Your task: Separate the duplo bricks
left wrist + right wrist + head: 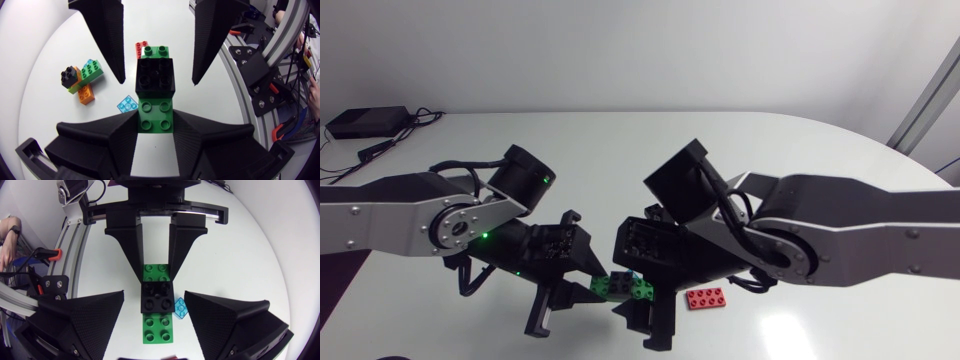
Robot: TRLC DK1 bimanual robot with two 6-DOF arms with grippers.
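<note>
A long green brick (156,119) carries a black square brick (155,77) on its middle. My left gripper (155,120) is shut on one end of the green brick and holds it well above the table. My right gripper (157,80) faces it, open, with a finger on each side of the black brick and a gap on both sides. In the right wrist view the black brick (157,297) lies between my right gripper's (154,296) spread fingers, on the green brick (158,327). In the head view both grippers meet at the green brick (616,288).
A red brick (706,297) lies on the table beside my right gripper. Under the held bricks rests a small light-blue plate (127,104). A cluster of black, green, orange and blue bricks (80,80) sits off to one side.
</note>
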